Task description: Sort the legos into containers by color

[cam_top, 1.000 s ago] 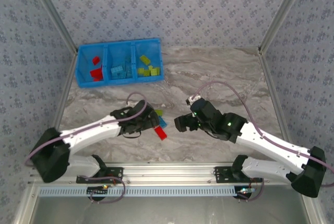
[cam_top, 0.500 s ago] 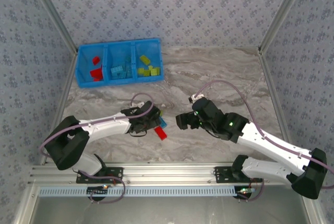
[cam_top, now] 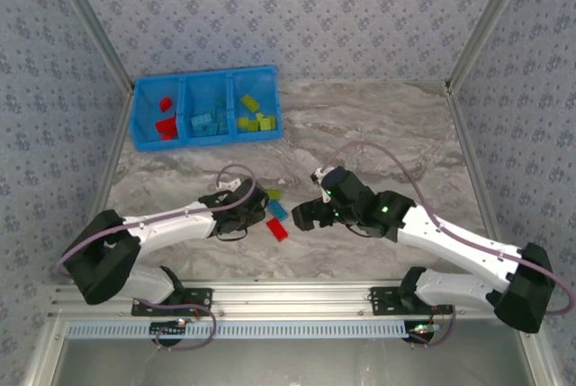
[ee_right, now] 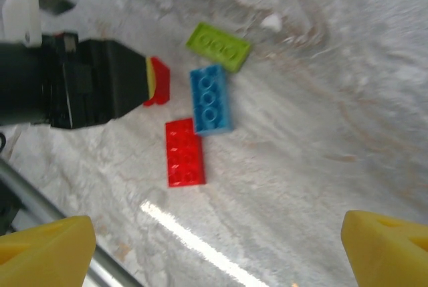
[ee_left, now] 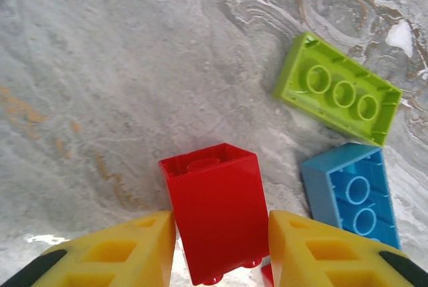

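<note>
Your left gripper (ee_left: 221, 237) is clamped on a red brick (ee_left: 214, 213), one yellow finger (ee_left: 114, 253) pressed to each long side (can't tell if the brick is off the table (ee_left: 87, 86) yet). Just beyond it lie a blue brick (ee_left: 351, 193) to its right and a lime brick (ee_left: 338, 89) past that, underside up, the two close but apart. A second red brick (ee_right: 184, 152) lies flat, studs up, just beside the blue one on the near side. Your right gripper (ee_right: 214, 260) hangs opposite with jaws spread wide, nothing between them, facing that cluster. Far left corner: the bin (cam_top: 135, 121), with red legos (cam_top: 165, 123) in the left compartment, blue legos (cam_top: 205, 122) in the middle, lime legos (cam_top: 254, 116) in the right.
</note>
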Robot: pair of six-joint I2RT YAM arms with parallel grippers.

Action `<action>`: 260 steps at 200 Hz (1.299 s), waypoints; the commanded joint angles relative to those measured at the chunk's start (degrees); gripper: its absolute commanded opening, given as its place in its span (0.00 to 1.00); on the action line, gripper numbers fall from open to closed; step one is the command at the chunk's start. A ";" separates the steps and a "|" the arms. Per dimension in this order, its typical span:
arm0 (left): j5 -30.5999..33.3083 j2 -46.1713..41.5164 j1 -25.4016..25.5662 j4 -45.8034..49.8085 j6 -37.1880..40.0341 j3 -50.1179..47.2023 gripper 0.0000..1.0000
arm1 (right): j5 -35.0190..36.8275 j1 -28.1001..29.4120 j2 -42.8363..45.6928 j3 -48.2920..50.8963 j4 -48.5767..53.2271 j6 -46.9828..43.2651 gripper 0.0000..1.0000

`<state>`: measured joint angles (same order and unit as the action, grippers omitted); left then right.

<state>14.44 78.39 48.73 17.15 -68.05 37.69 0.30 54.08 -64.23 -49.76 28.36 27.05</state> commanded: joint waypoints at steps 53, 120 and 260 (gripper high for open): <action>-0.83 -1.23 -1.89 2.99 5.98 -1.26 0.68 | -2.46 3.28 -6.29 -5.29 -0.59 -2.56 0.97; -1.83 5.07 -3.16 -0.43 6.89 -1.04 0.69 | -0.42 4.14 -6.57 -5.52 0.21 -1.75 0.97; 5.27 -16.16 -24.35 5.96 25.43 10.02 0.30 | 0.24 4.43 -3.46 -5.44 -2.10 -3.29 0.98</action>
<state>15.79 62.87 33.45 22.98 -51.55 41.74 -1.63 58.28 -69.73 -53.74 26.92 24.53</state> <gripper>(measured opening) 0.330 0.982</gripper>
